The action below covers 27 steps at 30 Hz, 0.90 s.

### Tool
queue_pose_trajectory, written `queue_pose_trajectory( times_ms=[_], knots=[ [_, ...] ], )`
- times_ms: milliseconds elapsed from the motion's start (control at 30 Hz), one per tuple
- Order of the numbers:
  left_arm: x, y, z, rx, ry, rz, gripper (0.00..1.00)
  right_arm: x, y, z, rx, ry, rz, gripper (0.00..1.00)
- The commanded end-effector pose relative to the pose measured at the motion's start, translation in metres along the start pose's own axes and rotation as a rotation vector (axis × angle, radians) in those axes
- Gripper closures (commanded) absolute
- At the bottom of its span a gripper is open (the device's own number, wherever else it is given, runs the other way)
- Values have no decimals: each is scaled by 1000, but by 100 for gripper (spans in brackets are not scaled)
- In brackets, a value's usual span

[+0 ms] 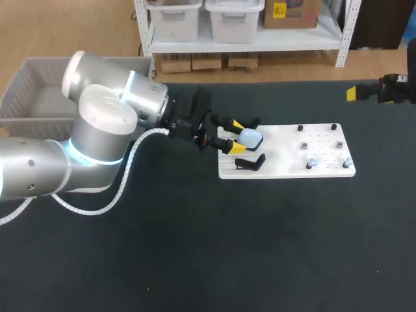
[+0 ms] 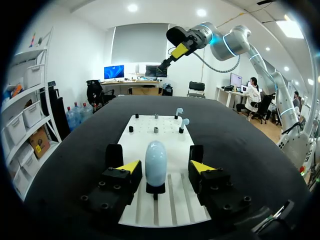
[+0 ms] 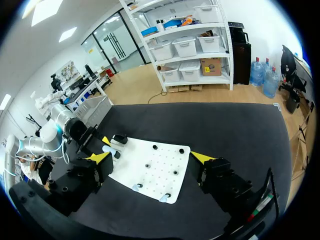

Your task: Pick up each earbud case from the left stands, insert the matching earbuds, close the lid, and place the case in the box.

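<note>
A pale blue earbud case (image 1: 250,138) stands upright on a black stand at the left end of the white board (image 1: 286,170). My left gripper (image 1: 238,136) is around it, open. In the left wrist view the case (image 2: 155,162) sits between the fingers, close against one yellow tip and with a gap to the other. Two pale blue earbuds (image 1: 312,162) (image 1: 348,162) rest on pegs at the board's right front. My right gripper (image 1: 354,93) hangs open over the table's back right; its wrist view shows its own gripper (image 3: 150,160) high above the board (image 3: 155,160).
A second black stand (image 1: 250,162), with nothing on it, sits just in front of the case. Several small black pegs (image 1: 303,146) dot the board's right half. A grey basket (image 1: 32,91) stands at the back left, behind my left arm.
</note>
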<state>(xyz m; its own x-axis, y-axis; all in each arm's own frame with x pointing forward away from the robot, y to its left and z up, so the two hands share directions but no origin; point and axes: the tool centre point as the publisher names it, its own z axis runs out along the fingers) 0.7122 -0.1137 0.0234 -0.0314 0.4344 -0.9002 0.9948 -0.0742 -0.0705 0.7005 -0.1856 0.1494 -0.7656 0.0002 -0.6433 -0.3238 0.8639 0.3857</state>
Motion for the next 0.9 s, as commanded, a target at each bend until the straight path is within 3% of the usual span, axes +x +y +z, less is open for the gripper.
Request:
queue_pose_trajectory(
  times_ms=[33, 167, 267, 900],
  knots=[
    [1, 4, 2, 7, 5, -4, 40, 0, 0, 0, 0, 0, 0, 0],
    [4, 4, 3, 4, 13, -14, 41, 0, 0, 0, 0, 0, 0, 0],
    [5, 4, 2, 0, 18, -20, 51, 0, 0, 0, 0, 0, 0, 0],
    [3, 6, 7, 0, 31, -23, 53, 0, 0, 0, 0, 0, 0, 0]
  ],
)
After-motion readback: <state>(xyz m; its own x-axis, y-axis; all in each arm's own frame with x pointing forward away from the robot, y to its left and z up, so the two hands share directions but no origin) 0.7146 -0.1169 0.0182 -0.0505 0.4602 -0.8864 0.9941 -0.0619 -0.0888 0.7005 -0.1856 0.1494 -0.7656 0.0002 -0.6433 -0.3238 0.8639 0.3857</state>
